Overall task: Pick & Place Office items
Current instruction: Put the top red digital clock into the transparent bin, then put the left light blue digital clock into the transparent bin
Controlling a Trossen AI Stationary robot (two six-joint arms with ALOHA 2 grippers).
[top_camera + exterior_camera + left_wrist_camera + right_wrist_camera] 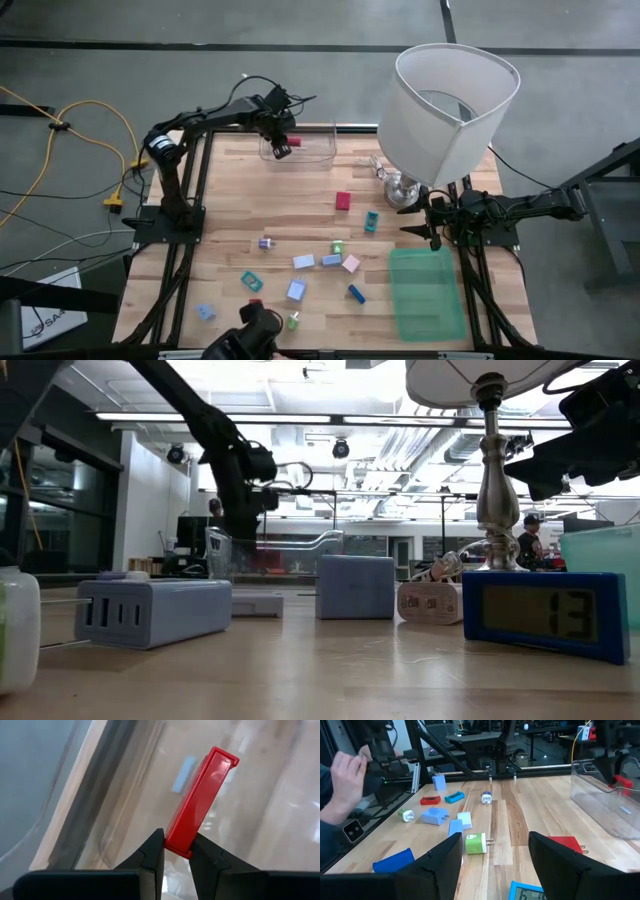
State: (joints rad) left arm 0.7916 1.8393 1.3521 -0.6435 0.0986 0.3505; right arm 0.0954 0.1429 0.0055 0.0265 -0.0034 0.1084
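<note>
- My left hand [281,146] is at the upper middle of the high view, over the clear bin [315,150] at the far edge of the worktop [250,205].
- Its fingers [150,855] are pinched on the lower end of a flat red piece [200,800], which stands up tilted between them above the bin's clear floor.
- My right hand [432,222] waits at the right of the high view, just beside the lamp [450,105] and above the green tray [428,295]; its fingers [437,865] stand partly apart with nothing between them.
- The other office items lie loose on the wood in the centre and lower part of the high view: a red block [343,200], a teal piece [371,221], a pink one [351,263], a dark blue one [356,293], light blue ones [303,262], and a small green one [337,247].
- A person's hand [345,770] shows at the upper left of the right wrist view, beyond the worktop's edge.
</note>
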